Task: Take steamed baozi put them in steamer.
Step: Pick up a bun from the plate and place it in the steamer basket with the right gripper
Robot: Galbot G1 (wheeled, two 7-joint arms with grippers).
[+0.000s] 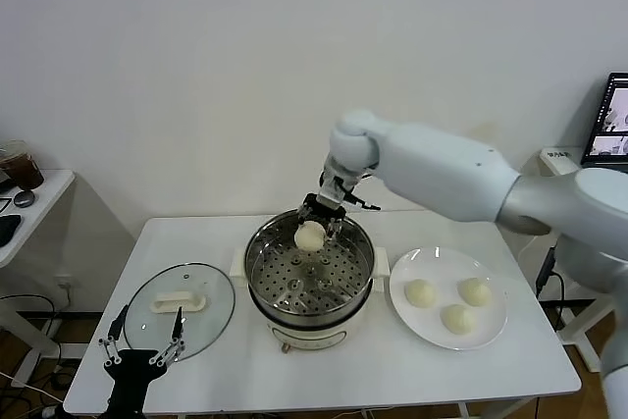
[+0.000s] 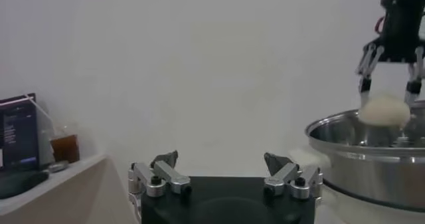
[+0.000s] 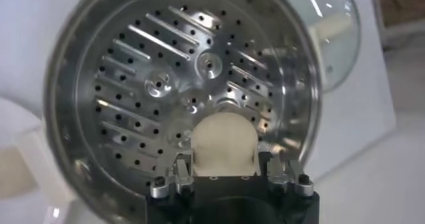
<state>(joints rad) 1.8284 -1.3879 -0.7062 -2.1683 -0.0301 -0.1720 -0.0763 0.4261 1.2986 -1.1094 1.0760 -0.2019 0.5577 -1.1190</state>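
My right gripper (image 1: 312, 228) is shut on a pale cream baozi (image 1: 309, 235) and holds it above the steel steamer (image 1: 257, 277). In the right wrist view the baozi (image 3: 223, 142) sits between the jaws over the perforated tray (image 3: 166, 79), which holds no buns. Three more baozi (image 1: 420, 292) (image 1: 476, 290) (image 1: 456, 318) lie on the white plate (image 1: 412, 262) right of the steamer. My left gripper (image 1: 142, 345) is open and empty, parked well above the table's front left; it also shows in the left wrist view (image 2: 222, 169).
The round glass lid (image 1: 221, 306) with its white handle lies flat on the table left of the steamer. A side table (image 1: 39, 203) with a cup stands far left. A laptop screen (image 1: 608, 120) shows at the far right.
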